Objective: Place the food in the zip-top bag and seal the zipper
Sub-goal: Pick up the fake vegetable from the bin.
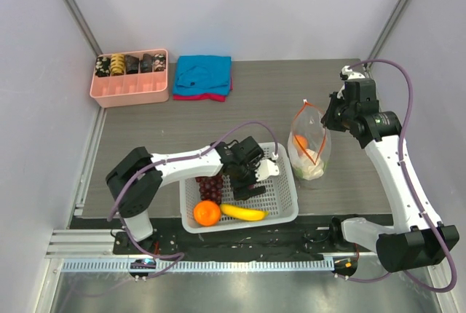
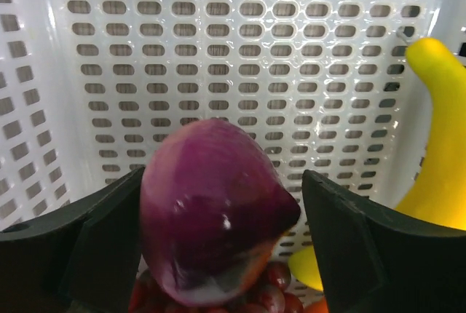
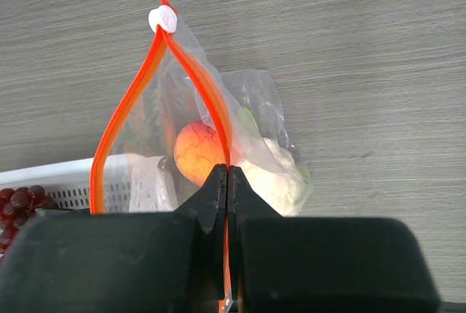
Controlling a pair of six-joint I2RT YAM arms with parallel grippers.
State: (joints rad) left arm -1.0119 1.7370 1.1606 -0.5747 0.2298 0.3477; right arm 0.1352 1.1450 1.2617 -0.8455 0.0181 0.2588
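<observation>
The left gripper (image 1: 251,178) is down inside the white basket (image 1: 287,207) at the near edge of the worktop (image 1: 218,120). Its jaws stand wide, one on each side of the purple onion (image 2: 218,211), which nearly fills the gap. Whether the fingers (image 2: 73,247) touch it, I cannot tell. The onion sits beside the dark grapes (image 1: 210,185). The orange (image 1: 207,212) and the banana (image 1: 244,212) lie along the basket's near wall.

Just right of the basket stands the zip-top bag (image 1: 309,149), its mouth gaping upward. The right gripper (image 1: 328,120) is closed tight on the orange-red zipper (image 3: 127,116) at one edge of the mouth. Inside the bag lie the peach (image 3: 198,153) and the cauliflower (image 3: 273,175).

At the far left are a pink tray (image 1: 131,93) and a blue cloth (image 1: 202,74).
</observation>
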